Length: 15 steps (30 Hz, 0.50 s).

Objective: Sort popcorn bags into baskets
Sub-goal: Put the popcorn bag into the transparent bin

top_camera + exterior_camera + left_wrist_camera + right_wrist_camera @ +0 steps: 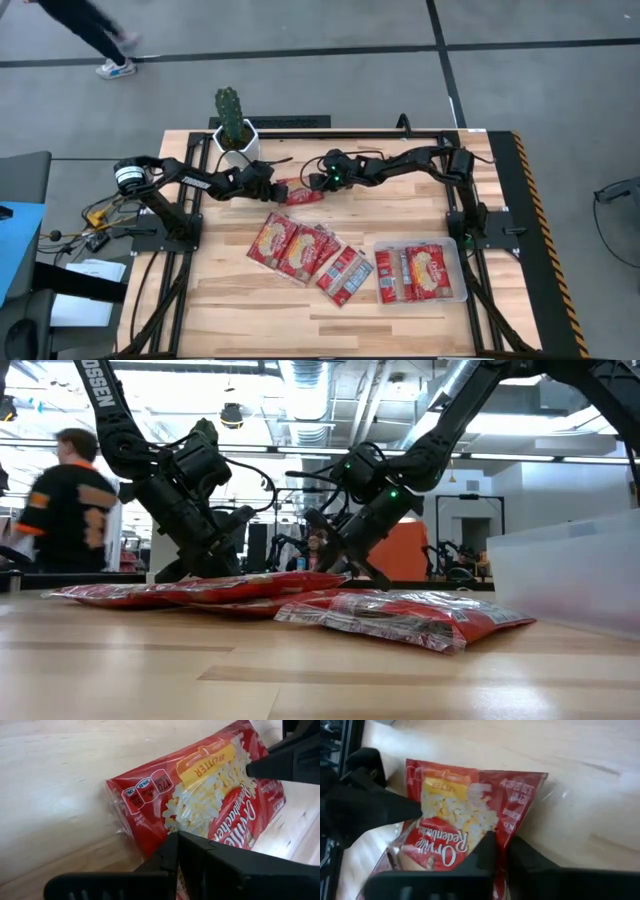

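One popcorn bag (pixel 300 193), red foil with a pale popcorn picture, sits between my two grippers at the far middle of the table. My left gripper (pixel 272 183) is shut on its left side and my right gripper (pixel 322 182) on its right side. Several more popcorn bags (pixel 300 250) lie flat and overlapping on the table nearer the front. The clear plastic basket (pixel 460 245) stands at the right front with more red bags (pixel 420 272) lying in it. In the low view the loose bags (pixel 400 615) hide the held one. My left gripper (pixel 180 850) pinches the bag (pixel 200 795) at the edge nearest it (pixel 165 832), one finger on the printed face. The underside and the second finger are hidden by the gripper itself. My right gripper (pixel 507 852) pinches the opposite edge of the bag (pixel 502 832), fingers closed over the red border beside the printed picture. One of its fingertips (pixel 255 768) lies on the printed face in the left wrist view.
A cactus in a white pot (pixel 235 130) stands at the far edge, just behind my left arm. A person walks on the floor beyond the table (pixel 100 40), seen also in the low view as a person (pixel 70 510). Bare wood lies along the near edge (pixel 250 320).
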Each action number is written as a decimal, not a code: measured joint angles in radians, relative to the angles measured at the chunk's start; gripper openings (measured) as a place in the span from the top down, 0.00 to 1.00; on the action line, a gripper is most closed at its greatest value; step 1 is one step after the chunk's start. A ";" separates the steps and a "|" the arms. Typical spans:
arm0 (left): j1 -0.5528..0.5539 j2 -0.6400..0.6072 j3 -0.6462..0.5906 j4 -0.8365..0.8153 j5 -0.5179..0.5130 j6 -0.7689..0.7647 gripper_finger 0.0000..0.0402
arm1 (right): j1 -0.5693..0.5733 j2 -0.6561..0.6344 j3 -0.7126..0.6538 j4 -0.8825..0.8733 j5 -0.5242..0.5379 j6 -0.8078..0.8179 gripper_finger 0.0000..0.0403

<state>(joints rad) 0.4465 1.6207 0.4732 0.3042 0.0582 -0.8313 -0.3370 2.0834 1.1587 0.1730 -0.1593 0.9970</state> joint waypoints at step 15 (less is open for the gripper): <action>0.009 -0.284 -0.002 -0.093 0.296 -0.023 1.00 | -0.094 -0.198 -0.003 -0.171 -0.079 -0.148 0.97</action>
<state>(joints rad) 0.4553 1.3366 0.4711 0.2116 0.3538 -0.8545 -0.4309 1.8853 1.1559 0.0024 -0.2379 0.8489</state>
